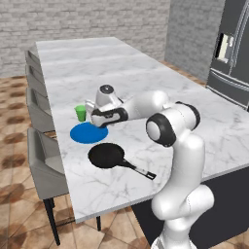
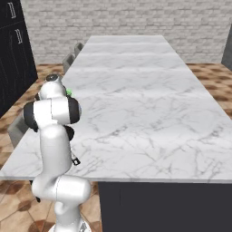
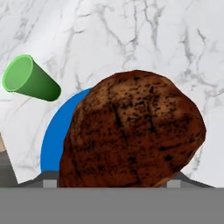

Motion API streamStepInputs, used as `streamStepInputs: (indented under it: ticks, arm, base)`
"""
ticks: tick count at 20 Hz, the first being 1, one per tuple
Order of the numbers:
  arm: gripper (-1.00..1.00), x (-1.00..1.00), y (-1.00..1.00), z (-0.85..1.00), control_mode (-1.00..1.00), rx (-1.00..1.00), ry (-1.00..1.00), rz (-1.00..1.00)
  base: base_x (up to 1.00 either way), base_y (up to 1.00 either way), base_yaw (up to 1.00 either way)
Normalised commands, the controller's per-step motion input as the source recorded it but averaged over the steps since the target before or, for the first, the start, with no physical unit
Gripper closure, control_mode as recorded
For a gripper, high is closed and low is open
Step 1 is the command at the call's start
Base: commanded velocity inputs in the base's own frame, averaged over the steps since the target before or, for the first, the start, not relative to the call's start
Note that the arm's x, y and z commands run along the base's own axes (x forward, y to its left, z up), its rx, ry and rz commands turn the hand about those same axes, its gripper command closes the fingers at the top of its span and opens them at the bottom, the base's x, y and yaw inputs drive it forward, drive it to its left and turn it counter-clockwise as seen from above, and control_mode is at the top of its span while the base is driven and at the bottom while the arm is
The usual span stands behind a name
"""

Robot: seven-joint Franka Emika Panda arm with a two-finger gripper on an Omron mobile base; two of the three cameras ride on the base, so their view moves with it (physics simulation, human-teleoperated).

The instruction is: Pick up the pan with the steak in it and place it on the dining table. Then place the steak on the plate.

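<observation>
The jaws grip the steak point(image 3: 131, 131), which hangs just above the plate point(image 1: 89, 133) on the white, grey-veined marble bench point(image 1: 146, 73). The green cup point(image 1: 80, 113) stands just beyond the plate, and the pan point(image 1: 106, 155) sits empty on the plate's near side, its handle pointing toward the robot. Grey chairs point(image 1: 41, 160) line the bench's plate side, over a brown tiled floor point(image 1: 14, 194) and before a grey brick wall point(image 1: 73, 19).

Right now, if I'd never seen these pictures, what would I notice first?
Probably the big brown steak held right up close in the hand view, above the blue plate. Next, the little green cup standing beside that plate on the long dining table. The black pan sits empty near the table's edge.
</observation>
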Motion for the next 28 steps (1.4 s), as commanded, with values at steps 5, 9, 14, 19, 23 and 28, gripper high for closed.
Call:
streamStepInputs:
  ticks: [5, 9, 14, 19, 23, 28]
  arm:
    - [1.0, 0.34, 0.35, -0.22, -1.0, 0.0, 0.05, -0.04]
    - [1.0, 0.24, 0.3, -0.17, -1.0, 0.0, 0.02, -0.04]
    - [1.0, 0.05, 0.04, -0.03, -1.0, -0.02, 0.02, 0.0]
    - [1.0, 0.28, 0.08, -0.16, -1.0, -0.02, 0.06, 0.0]
    - [1.0, 0.37, 0.13, -0.28, -1.0, -0.02, 0.08, 0.0]
    - [1.0, 0.38, 0.14, -0.29, -1.0, -0.02, 0.09, 0.0]
  base:
    - [0.0, 0.0, 0.0]
    - [0.0, 0.0, 0.0]
    - [0.0, 0.0, 0.0]
    - [0.0, 0.0, 0.0]
    - [0.0, 0.0, 0.0]
    - [0.0, 0.0, 0.0]
